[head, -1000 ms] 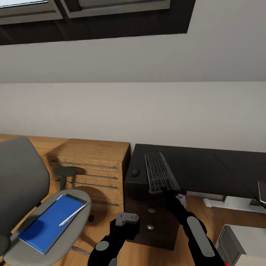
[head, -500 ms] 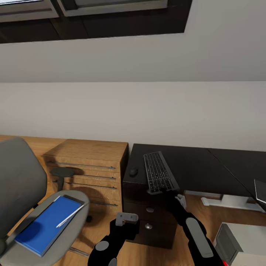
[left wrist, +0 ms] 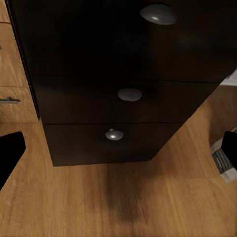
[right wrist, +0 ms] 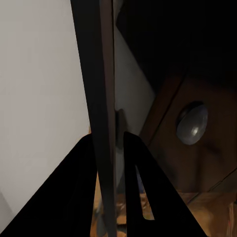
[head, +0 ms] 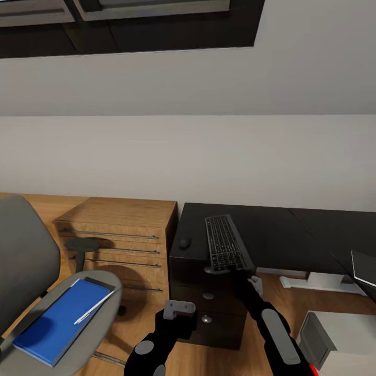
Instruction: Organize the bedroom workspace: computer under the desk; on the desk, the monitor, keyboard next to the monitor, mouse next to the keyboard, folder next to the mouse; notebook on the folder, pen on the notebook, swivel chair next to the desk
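My right gripper (head: pixel 230 270) is shut on the near end of the dark keyboard (head: pixel 224 247), which reaches out over the drawer end of the black desk (head: pixel 277 235). In the right wrist view the keyboard (right wrist: pixel 98 74) runs edge-on between my fingers (right wrist: pixel 74 197). The small black mouse (head: pixel 184 242) sits on the desk beside it. My left gripper (head: pixel 177 309) hangs open in front of the desk drawers (left wrist: pixel 123 94). On the grey swivel chair (head: pixel 23 256) lies the blue folder (head: pixel 55 324), with the white pen (head: pixel 94 309) and the dark notebook edge (head: pixel 99 284) at its far corner. The grey computer (head: pixel 334 334) stands at lower right. A monitor corner (head: pixel 364 267) shows at the right edge.
A low light-wood cabinet (head: pixel 120 230) with drawers stands between the chair and the desk, against the white wall. A white base (head: pixel 313 282) rests on the wood floor under the desk. A skylight (head: pixel 130 21) is overhead.
The whole picture has slid left, so the camera has turned right and more of the monitor corner shows. My right gripper still holds the keyboard, now a little farther right over the desk.
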You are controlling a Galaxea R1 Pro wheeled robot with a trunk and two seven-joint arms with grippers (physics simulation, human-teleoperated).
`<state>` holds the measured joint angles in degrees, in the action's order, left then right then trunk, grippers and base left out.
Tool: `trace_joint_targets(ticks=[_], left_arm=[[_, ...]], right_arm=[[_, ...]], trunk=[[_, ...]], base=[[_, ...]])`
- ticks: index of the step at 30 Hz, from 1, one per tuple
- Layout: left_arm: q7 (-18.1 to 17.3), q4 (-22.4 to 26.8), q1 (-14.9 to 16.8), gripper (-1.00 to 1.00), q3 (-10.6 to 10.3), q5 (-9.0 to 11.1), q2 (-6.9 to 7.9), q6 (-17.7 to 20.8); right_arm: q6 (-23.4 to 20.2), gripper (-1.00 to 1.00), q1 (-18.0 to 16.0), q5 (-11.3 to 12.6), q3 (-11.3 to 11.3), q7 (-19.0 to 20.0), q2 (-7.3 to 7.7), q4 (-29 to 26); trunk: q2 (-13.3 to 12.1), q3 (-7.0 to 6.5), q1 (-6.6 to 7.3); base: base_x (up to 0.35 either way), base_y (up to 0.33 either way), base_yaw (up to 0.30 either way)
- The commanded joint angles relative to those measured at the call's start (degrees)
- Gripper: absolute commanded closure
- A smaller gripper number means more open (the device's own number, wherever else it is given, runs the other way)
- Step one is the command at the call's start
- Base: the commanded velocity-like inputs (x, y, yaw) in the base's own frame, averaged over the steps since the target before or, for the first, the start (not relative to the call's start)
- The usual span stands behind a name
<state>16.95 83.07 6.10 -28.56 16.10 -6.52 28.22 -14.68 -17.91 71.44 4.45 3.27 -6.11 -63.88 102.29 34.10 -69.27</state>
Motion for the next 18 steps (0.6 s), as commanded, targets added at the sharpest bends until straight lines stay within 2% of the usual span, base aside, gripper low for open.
trace_joint_targets(ticks=[1,6,10,11,18], left_arm=[[0.54,0.11,0.05,-1.0,-0.09,0.6,0.02,0.17],[0.54,0.14,0.05,-1.0,-0.09,0.6,0.02,0.17],[0.54,0.16,0.05,-1.0,-0.09,0.6,0.02,0.17],[0.54,0.16,0.05,-1.0,-0.09,0.6,0.02,0.17],[0.54,0.16,0.05,-1.0,-0.09,0.6,0.02,0.17]], right_arm=[[0.56,1.0,-0.02,-0.23,0.29,-3.79,-0.12,0.3],[5.21,1.0,-0.02,0.63,0.22,-3.87,-0.4,0.86],[6.27,1.0,-0.02,4.71,0.16,-3.81,-0.47,0.93],[6.36,1.0,-0.02,5.11,0.14,-3.81,-0.44,0.94],[6.53,1.0,-0.02,5.87,-0.01,-3.89,-0.48,1.0]], trunk=[[0.03,0.07,0.0],[0.03,0.07,0.0],[0.03,0.07,0.0],[0.03,0.07,0.0],[0.03,0.07,0.0]], base=[[0.0,0.0,0.0],[0.0,0.0,0.0],[0.0,0.0,0.0],[0.0,0.0,0.0],[0.0,0.0,0.0]])
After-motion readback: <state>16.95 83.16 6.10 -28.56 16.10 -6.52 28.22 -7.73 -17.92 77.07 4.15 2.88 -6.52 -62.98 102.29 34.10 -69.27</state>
